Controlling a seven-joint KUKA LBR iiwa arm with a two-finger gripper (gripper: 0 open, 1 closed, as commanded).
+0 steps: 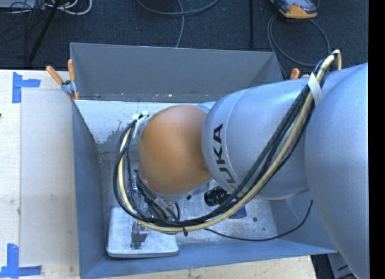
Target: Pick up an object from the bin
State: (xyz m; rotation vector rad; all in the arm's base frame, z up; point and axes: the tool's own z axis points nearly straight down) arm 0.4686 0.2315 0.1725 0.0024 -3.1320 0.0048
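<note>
A flat pale grey rectangular slab point(161, 243) with rounded corners lies on the bin floor at the front left corner. My gripper point(138, 236) hangs right over the slab's left half, low and close to its surface; whether it touches the slab I cannot tell. Most of the gripper's body is hidden under the arm's wrist. A small patch of a blue thing point(239, 212) peeks out from under the arm, to the right of the slab.
The arm with its orange dome and looped cables covers the middle and right of the bin. The bin's left wall stands close beside the slab, the front wall just below it. Bare speckled floor shows at the back left.
</note>
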